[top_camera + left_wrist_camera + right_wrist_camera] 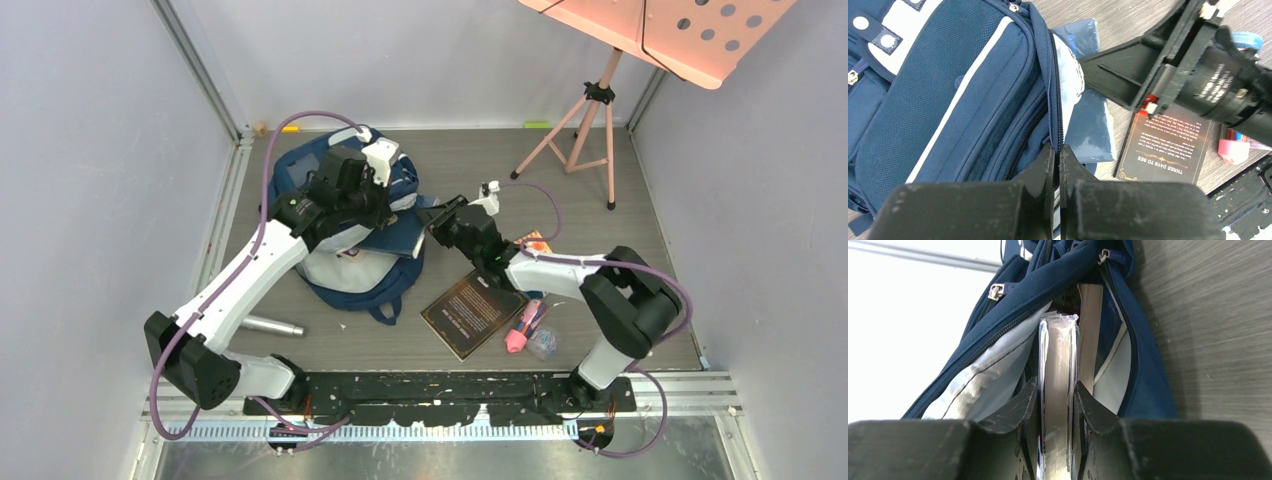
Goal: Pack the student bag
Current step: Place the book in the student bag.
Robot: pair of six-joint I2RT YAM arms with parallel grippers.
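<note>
Top external view shows the student bag (pixel 296 168) lying on the table, left of the centre of the frame. Its long axis seems to run from upper left to lower right, and the open side is turned to the right. The left gripper (pixel 1058 156) is clenched on the zipper edge of the bag and holds the mouth up. The right gripper (pixel 1058 390) grasps a plastic-wrapped book (pixel 1058 340) by its edge, with the far end already between the lips of the opening, beside another book (pixel 1091 325) inside. I judge the step is sliding this book in. Next it needs a straight push deeper, then release. A dark book (pixel 472 312) waits on the table at lower right of the bag.
</note>
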